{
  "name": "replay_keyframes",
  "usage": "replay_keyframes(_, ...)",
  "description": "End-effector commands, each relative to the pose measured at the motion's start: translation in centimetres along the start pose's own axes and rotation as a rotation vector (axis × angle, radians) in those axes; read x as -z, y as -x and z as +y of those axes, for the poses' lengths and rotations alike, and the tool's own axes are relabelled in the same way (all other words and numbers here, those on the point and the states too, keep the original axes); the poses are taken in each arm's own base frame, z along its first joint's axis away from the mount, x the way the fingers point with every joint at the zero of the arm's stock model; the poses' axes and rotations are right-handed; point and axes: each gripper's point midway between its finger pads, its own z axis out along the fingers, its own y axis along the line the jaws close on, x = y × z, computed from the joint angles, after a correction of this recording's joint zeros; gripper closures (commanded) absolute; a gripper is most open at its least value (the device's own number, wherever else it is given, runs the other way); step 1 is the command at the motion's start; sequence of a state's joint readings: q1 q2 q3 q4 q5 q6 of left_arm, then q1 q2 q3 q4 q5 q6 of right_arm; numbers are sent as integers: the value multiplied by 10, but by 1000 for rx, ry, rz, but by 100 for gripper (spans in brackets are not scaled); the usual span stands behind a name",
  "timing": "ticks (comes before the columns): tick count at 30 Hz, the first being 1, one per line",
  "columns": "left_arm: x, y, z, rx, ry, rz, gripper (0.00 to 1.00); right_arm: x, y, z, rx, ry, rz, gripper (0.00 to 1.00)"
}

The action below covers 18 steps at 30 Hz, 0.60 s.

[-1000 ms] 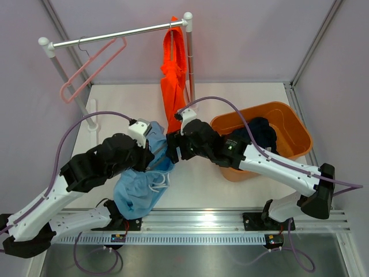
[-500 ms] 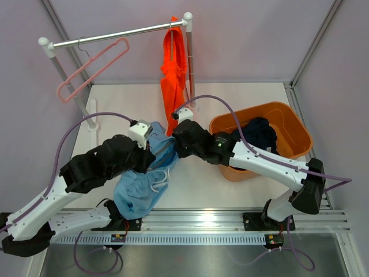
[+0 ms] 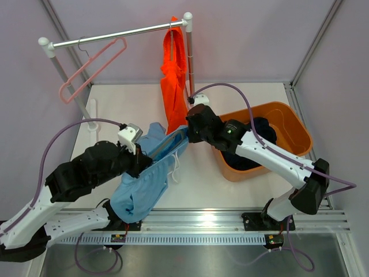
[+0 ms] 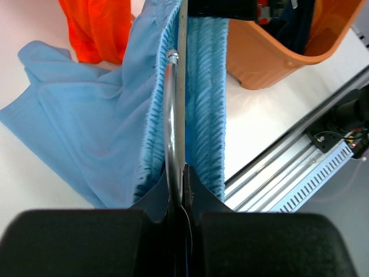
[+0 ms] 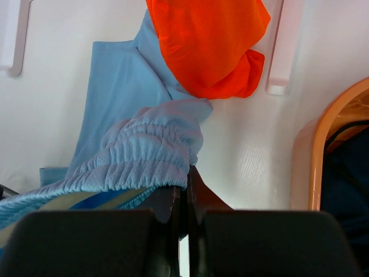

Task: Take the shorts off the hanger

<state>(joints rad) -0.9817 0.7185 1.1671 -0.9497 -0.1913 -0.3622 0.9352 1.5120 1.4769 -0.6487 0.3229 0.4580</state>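
Seen from above, two robot arms reach in over a white surface (image 3: 132, 104) and hold a pair of light blue shorts (image 3: 141, 190) stretched between them. The left claw (image 3: 150, 163) is pressed together on the hanger (image 4: 170, 115). In its wrist view a thin metal wire and a flat edge run straight out from between the fingers, with the ribbed blue waistband stretched along both sides. The right claw (image 3: 188, 134) is also pressed together, pinching the gathered waistband edge at the far end of the hanger. In its wrist view the elastic bunches over its fingertips. Most of the blue fabric droops below the left claw, down to the near edge of the surface.

Just beyond the right claw hangs a pair of orange shorts (image 3: 173, 86) from the right end of a metal rail (image 3: 115, 34). Its lower folds touch the blue fabric. To the right of the right claw sits an orange tub (image 3: 266, 107), holding a pair of navy shorts (image 3: 262, 130).
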Motion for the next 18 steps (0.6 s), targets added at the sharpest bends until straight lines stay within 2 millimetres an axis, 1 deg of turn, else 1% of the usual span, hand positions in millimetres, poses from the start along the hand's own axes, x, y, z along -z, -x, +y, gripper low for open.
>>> replay_keyframes(1,14,5,-16,-30,-115,-43,100,7,17,-24,-22,-69,-58,100)
replay_keyframes(4,17,8,-16,-35,-120,-57,100,2,16,-23,-17,-69,-45,100)
replay_keyframes(6,17,11,-12,-32,-101,-78,100,0,11,-16,-29,-30,-31,100)
replay_keyframes(9,20,26,-14,-13,-107,-154,100,1,2,-7,-45,27,-6,100)
replay_keyframes(11,25,35,-14,2,-116,-213,100,2,-3,-2,-44,47,8,100)
replay_keyframes(12,27,38,-14,8,-118,-236,100,3,-8,2,-36,57,18,100)
replay_keyframes(14,29,49,-11,30,-103,-297,100,9,-11,10,-24,71,16,100)
replay_keyframes(15,29,55,-10,40,-96,-323,100,14,-15,20,-7,92,18,100)
replay_keyframes(17,27,61,-4,54,-58,-356,100,24,-14,32,-4,121,1,100)
replay_keyframes(18,26,69,-3,71,-49,-388,100,28,-15,39,0,142,-1,100)
